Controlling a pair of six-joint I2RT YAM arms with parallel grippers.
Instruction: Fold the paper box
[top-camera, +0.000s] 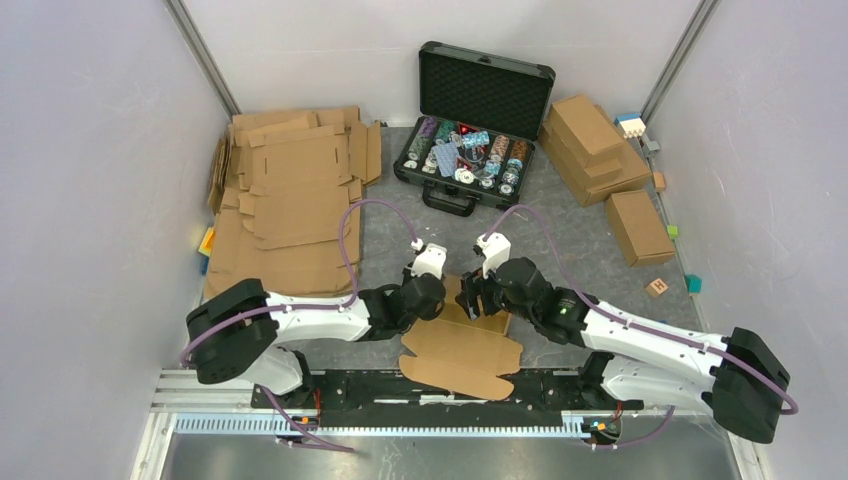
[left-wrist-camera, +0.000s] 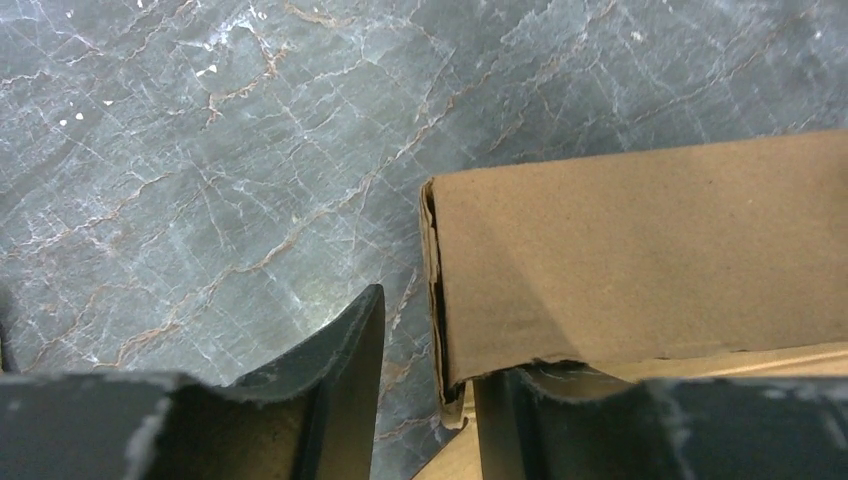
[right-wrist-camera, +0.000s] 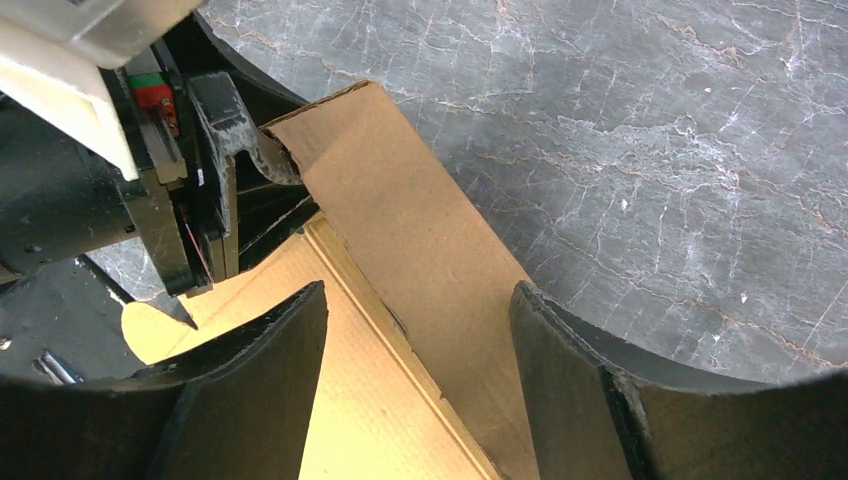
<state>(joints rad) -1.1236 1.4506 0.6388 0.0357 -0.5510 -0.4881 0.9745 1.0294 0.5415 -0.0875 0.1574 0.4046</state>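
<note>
The paper box (top-camera: 462, 352) is a brown cardboard sheet lying on the grey mat just ahead of the arm bases, its far flap raised. In the left wrist view the raised flap (left-wrist-camera: 640, 250) stands upright, and its end edge sits between the fingers of my left gripper (left-wrist-camera: 425, 345), which is closing. My right gripper (right-wrist-camera: 420, 290) is open wide and straddles the fold between the raised flap (right-wrist-camera: 420, 230) and the box floor (right-wrist-camera: 360, 410). The left gripper's finger (right-wrist-camera: 225, 130) touches the flap's far corner. In the top view both grippers, left (top-camera: 437, 297) and right (top-camera: 478, 297), meet at the box's far edge.
A pile of flat cardboard sheets (top-camera: 290, 200) lies at back left. An open black case of chips (top-camera: 470, 150) stands at the back centre. Folded boxes (top-camera: 595, 150) and another (top-camera: 638, 227) sit at the right, with small blocks (top-camera: 657, 287) nearby. Walls close in both sides.
</note>
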